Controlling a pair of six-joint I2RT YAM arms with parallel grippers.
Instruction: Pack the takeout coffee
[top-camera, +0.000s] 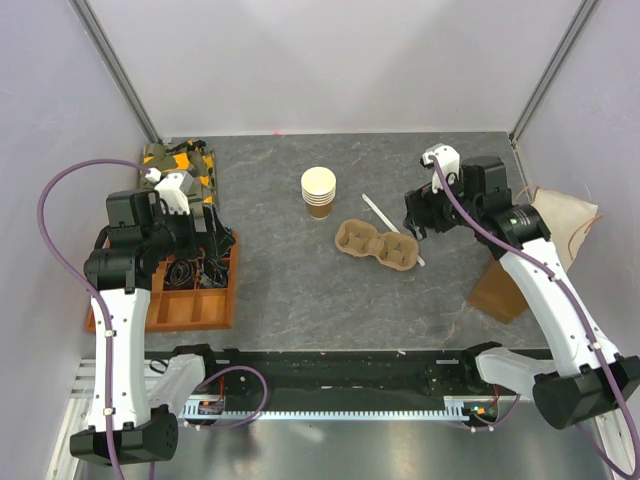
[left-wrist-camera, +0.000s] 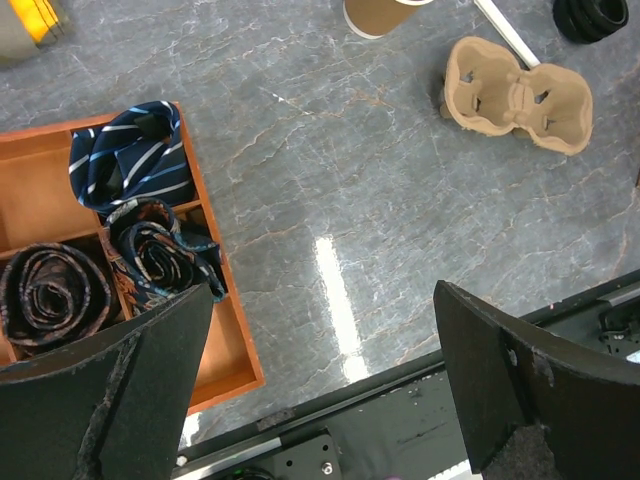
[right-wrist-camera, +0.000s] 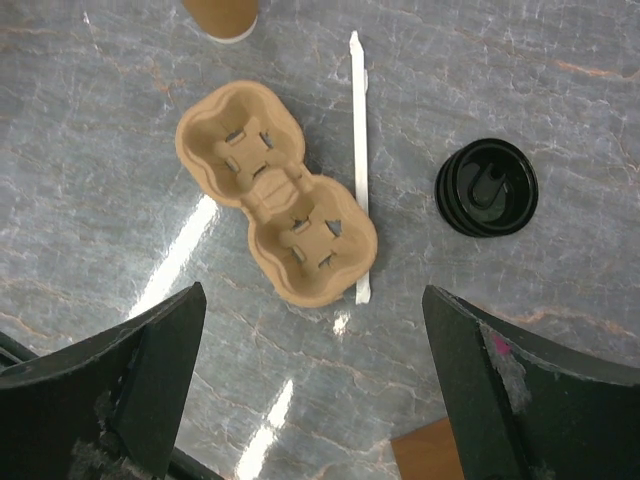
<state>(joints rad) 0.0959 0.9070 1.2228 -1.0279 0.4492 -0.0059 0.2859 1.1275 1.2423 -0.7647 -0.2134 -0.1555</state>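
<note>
Overhead, a grey table holds a cardboard cup carrier (top-camera: 377, 243) at centre, a white stick (right-wrist-camera: 357, 150) touching its side. The black lid (right-wrist-camera: 487, 187) lies flat at the right of the right wrist frame, near the stick. A stack of cups (top-camera: 319, 190) stands upper centre. The left gripper (left-wrist-camera: 322, 290) hangs by an orange tray (left-wrist-camera: 238, 310) and the right gripper (right-wrist-camera: 312, 290) beside the carrier. Both have fingers wide apart and hold nothing.

Grey marbled tabletop (top-camera: 300, 290) has a fair bit on it: orange wooden divider tray (top-camera: 228, 290) at the left, stack of brown paper cups with cream rims (top-camera: 319, 190) towards the back, tan moulded-pulp two-cup carrier (top-camera: 378, 243) near it, white paper-wrapped straw (right-wrist-camera: 358, 150) lying right along the carrier, round black plastic lid (right-wrist-camera: 486, 187) just past the straw, brown paper bag (top-camera: 497, 290) far right
</note>
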